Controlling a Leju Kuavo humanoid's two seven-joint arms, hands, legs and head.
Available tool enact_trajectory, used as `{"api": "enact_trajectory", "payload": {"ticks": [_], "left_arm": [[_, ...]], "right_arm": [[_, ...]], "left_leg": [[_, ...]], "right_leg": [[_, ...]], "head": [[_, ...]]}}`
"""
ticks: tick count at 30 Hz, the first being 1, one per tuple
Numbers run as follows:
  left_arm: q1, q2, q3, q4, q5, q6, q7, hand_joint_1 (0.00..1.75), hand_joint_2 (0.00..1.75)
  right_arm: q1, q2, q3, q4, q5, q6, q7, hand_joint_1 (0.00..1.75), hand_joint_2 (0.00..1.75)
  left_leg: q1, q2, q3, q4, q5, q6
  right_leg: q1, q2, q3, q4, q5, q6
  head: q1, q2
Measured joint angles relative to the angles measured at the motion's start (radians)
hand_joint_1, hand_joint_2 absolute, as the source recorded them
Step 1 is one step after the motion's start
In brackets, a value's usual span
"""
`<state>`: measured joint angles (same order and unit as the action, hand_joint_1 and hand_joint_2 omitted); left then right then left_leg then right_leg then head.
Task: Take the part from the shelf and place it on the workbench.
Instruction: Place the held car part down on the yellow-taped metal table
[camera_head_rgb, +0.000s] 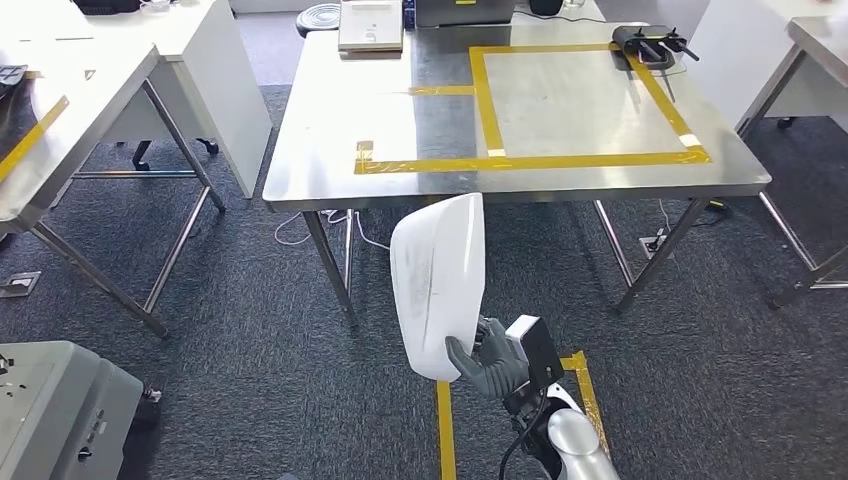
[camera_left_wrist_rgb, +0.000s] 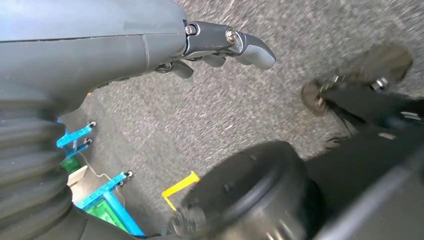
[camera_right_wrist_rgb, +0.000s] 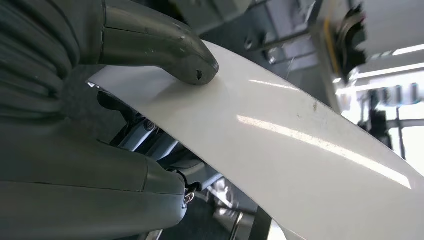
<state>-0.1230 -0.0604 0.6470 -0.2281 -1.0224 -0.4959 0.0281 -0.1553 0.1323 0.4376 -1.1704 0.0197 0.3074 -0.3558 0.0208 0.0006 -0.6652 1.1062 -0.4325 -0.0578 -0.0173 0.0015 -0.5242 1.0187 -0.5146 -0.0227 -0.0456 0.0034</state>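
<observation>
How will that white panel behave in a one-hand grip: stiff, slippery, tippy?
The white panel probably stays stiff: it stands upright above the right hand without sagging. Likely slippery: its surface is glossy with sharp highlights under the thumb. Held by its lower end, it may tend to swing or tip.

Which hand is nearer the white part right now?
Right. The right hand grips the white part by its lower edge, short of the workbench. The left hand hangs over carpet with nothing in it, away from the part.
</observation>
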Motion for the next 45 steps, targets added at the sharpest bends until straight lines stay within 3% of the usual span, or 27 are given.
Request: {"api": "enact_trajectory", "payload": {"ticks": [2, 6, 8, 10, 11, 12, 14, 16, 18, 21, 23, 25, 26, 27, 28, 30, 32, 35, 37, 39, 41, 42, 43, 45], "left_arm": [[-0.003, 0.000, 0.000, 0.000, 0.000, 0.000, 0.003, 0.00, 1.75], [-0.005, -0.001, 0.000, 0.000, -0.001, 0.000, 0.008, 0.00, 1.75], [-0.006, -0.001, 0.000, 0.000, -0.002, 0.000, 0.010, 0.00, 1.75], [-0.009, -0.001, -0.002, 0.000, -0.011, 0.000, 0.017, 0.00, 1.75], [-0.012, -0.002, -0.004, 0.000, -0.018, 0.000, 0.022, 0.00, 1.75], [-0.015, -0.002, -0.007, 0.000, -0.026, 0.000, 0.029, 0.00, 1.75], [-0.027, -0.006, -0.015, 0.000, -0.039, 0.000, 0.042, 0.00, 1.75], [-0.046, -0.010, -0.023, 0.001, -0.049, 0.000, 0.051, 0.00, 1.75], [-0.066, -0.014, -0.031, 0.002, -0.055, 0.000, 0.057, 0.00, 1.75], [-0.081, -0.019, -0.040, 0.002, -0.057, 0.000, 0.065, 0.00, 1.75], [-0.085, -0.022, -0.041, 0.002, -0.057, 0.000, 0.067, 0.00, 1.75], [-0.085, -0.023, -0.042, 0.003, -0.054, 0.000, 0.067, 0.00, 1.75], [-0.082, -0.023, -0.042, 0.004, -0.051, 0.000, 0.068, 0.00, 1.75], [-0.078, -0.023, -0.042, 0.004, -0.046, 0.000, 0.070, 0.00, 1.75], [-0.072, -0.023, -0.042, 0.005, -0.042, 0.000, 0.072, 0.00, 1.75], [-0.061, -0.025, -0.042, 0.009, -0.033, 0.000, 0.078, 0.00, 1.75], [-0.053, -0.027, -0.042, 0.013, -0.030, 0.000, 0.086, 0.00, 1.75], [-0.044, -0.031, -0.042, 0.016, -0.030, 0.000, 0.094, 0.00, 1.75], [-0.041, -0.035, -0.041, 0.016, -0.031, 0.000, 0.094, 0.00, 1.75], [-0.042, -0.036, -0.041, 0.016, -0.032, 0.000, 0.093, 0.00, 1.75], [-0.042, -0.039, -0.041, 0.016, -0.032, 0.000, 0.093, 0.00, 1.75], [-0.041, -0.041, -0.041, 0.017, -0.033, 0.000, 0.093, 0.00, 1.75], [-0.040, -0.043, -0.041, 0.017, -0.034, 0.000, 0.094, 0.00, 1.75], [-0.041, -0.048, -0.041, 0.017, -0.039, 0.000, 0.094, 0.00, 1.75]], "right_arm": [[-0.035, 0.008, 0.002, 0.010, 0.063, -0.089, 0.039, 1.75, 1.75], [-0.099, 0.020, 0.003, 0.036, 0.108, -0.152, 0.066, 1.75, 1.75], [-0.122, 0.024, 0.005, 0.047, 0.124, -0.167, 0.070, 1.75, 1.75], [-0.159, 0.027, 0.009, 0.077, 0.187, -0.228, 0.080, 1.75, 1.75], [-0.189, 0.029, 0.011, 0.103, 0.235, -0.276, 0.088, 1.75, 1.75], [-0.230, 0.032, 0.012, 0.137, 0.286, -0.329, 0.096, 1.75, 1.75], [-0.339, 0.043, 0.013, 0.217, 0.376, -0.418, 0.121, 1.75, 1.75], [-0.471, 0.055, 0.013, 0.318, 0.456, -0.481, 0.168, 1.75, 1.75], [-0.608, 0.065, 0.014, 0.429, 0.523, -0.512, 0.239, 1.75, 1.75], [-0.779, 0.071, 0.014, 0.562, 0.587, -0.518, 0.345, 1.75, 1.75], [-0.861, 0.073, 0.016, 0.624, 0.613, -0.519, 0.385, 1.75, 1.75], [-0.920, 0.072, 0.020, 0.673, 0.643, -0.523, 0.428, 1.75, 1.75], [-0.942, 0.071, 0.026, 0.697, 0.667, -0.525, 0.461, 1.75, 1.75], [-0.964, 0.068, 0.034, 0.720, 0.696, -0.525, 0.497, 1.75, 1.75], [-0.990, 0.064, 0.045, 0.746, 0.726, -0.522, 0.535, 1.75, 1.75], [-1.051, 0.052, 0.072, 0.796, 0.777, -0.505, 0.598, 1.75, 1.75], [-1.107, 0.036, 0.097, 0.827, 0.816, -0.472, 0.642, 1.75, 1.75], [-1.144, 0.008, 0.126, 0.849, 0.872, -0.424, 0.684, 1.75, 1.75], [-1.158, -0.008, 0.144, 0.859, 0.897, -0.413, 0.698, 1.75, 1.75], [-1.171, -0.021, 0.157, 0.868, 0.909, -0.411, 0.702, 1.75, 1.75], [-1.172, -0.031, 0.164, 0.879, 0.910, -0.408, 0.704, 1.75, 1.75], [-1.168, -0.036, 0.165, 0.885, 0.911, -0.404, 0.704, 1.75, 1.75], [-1.166, -0.041, 0.166, 0.890, 0.914, -0.398, 0.705, 1.75, 1.75], [-1.165, -0.050, 0.172, 0.896, 0.925, -0.383, 0.705, 1.75, 1.75]], "left_leg": [[-0.001, 0.002, 0.028, -0.064, 0.010, 0.009], [-0.004, -0.002, 0.036, -0.064, -0.009, 0.046], [-0.004, -0.003, 0.044, -0.066, -0.016, 0.059], [-0.008, -0.005, 0.050, -0.065, -0.026, 0.066], [-0.011, -0.007, 0.055, -0.065, -0.031, 0.067], [-0.013, -0.008, 0.061, -0.064, -0.036, 0.067], [-0.018, -0.009, 0.079, -0.064, -0.049, 0.065], [-0.022, -0.010, 0.087, -0.063, -0.059, 0.059], [-0.022, -0.012, 0.086, -0.065, -0.061, 0.050], [-0.022, -0.012, 0.084, -0.059, -0.069, 0.035], [-0.020, -0.010, 0.043, 0.018, -0.097, 0.026], [-0.016, -0.008, -0.036, 0.148, -0.130, 0.018], [-0.013, -0.007, -0.072, 0.194, -0.132, 0.014], [-0.010, -0.007, -0.092, 0.206, -0.113, 0.011], [-0.008, -0.006, -0.096, 0.183, -0.076, 0.009], [-0.004, -0.004, -0.061, 0.061, 0.019, 0.006], [-0.005, -0.003, -0.019, -0.038, 0.050, 0.014], [-0.006, -0.005, -0.003, -0.061, 0.027, 0.036], [-0.004, -0.007, 0.005, -0.065, 0.019, 0.050], [-0.004, -0.007, 0.016, -0.066, 0.009, 0.060], [-0.005, -0.008, 0.029, -0.066, -0.003, 0.066], [-0.006, -0.009, 0.038, -0.066, -0.010, 0.066], [-0.006, -0.010, 0.048, -0.066, -0.017, 0.065], [-0.006, -0.013, 0.069, -0.066, -0.033, 0.060]], "right_leg": [[0.001, 0.002, 0.001, 0.006, -0.016, 0.015], [-0.002, 0.001, 0.000, 0.022, -0.038, 0.038], [-0.001, 0.001, -0.050, 0.119, -0.079, 0.042], [0.000, 0.001, -0.143, 0.255, -0.117, 0.041], [0.001, 0.001, -0.179, 0.293, -0.113, 0.038], [0.003, 0.001, -0.197, 0.293, -0.087, 0.033], [0.011, 0.002, -0.180, 0.185, 0.015, 0.018], [0.020, 0.003, -0.142, 0.068, 0.085, 0.002], [0.027, 0.004, -0.129, 0.028, 0.092, -0.005], [0.020, 0.003, -0.113, 0.008, 0.090, -0.010], [0.014, 0.001, -0.092, -0.003, 0.083, -0.018], [0.013, 0.000, -0.077, -0.004, 0.071, -0.023], [0.013, 0.001, -0.069, -0.004, 0.063, -0.023], [0.012, 0.001, -0.060, -0.003, 0.055, -0.021], [0.010, 0.003, -0.051, -0.001, 0.046, -0.018], [0.006, 0.005, -0.036, 0.008, 0.025, -0.009], [0.007, 0.008, -0.032, 0.017, 0.007, 0.004], [0.011, 0.007, -0.028, 0.012, -0.005, 0.020], [0.010, 0.004, -0.039, 0.042, -0.023, 0.029], [0.009, 0.003, -0.100, 0.150, -0.059, 0.034], [0.009, 0.003, -0.186, 0.275, -0.079, 0.036], [0.009, 0.003, -0.215, 0.299, -0.065, 0.037], [0.009, 0.003, -0.225, 0.285, -0.032, 0.036], [0.009, 0.002, -0.196, 0.157, 0.069, 0.032]], "head": [[-0.002, 0.000], [0.000, 0.000], [0.002, 0.000], [0.004, 0.000], [0.004, 0.000], [0.004, 0.000], [0.005, 0.000], [0.004, 0.000], [0.003, 0.000], [0.002, 0.000], [-0.001, 0.000], [-0.003, 0.000], [-0.004, 0.000], [-0.003, 0.000], [-0.003, 0.000], [-0.003, 0.000], [-0.005, 0.000], [-0.005, 0.000], [-0.004, 0.000], [-0.003, 0.000], [-0.003, 0.000], [-0.002, 0.000], [-0.002, 0.000], [-0.002, 0.000]]}}
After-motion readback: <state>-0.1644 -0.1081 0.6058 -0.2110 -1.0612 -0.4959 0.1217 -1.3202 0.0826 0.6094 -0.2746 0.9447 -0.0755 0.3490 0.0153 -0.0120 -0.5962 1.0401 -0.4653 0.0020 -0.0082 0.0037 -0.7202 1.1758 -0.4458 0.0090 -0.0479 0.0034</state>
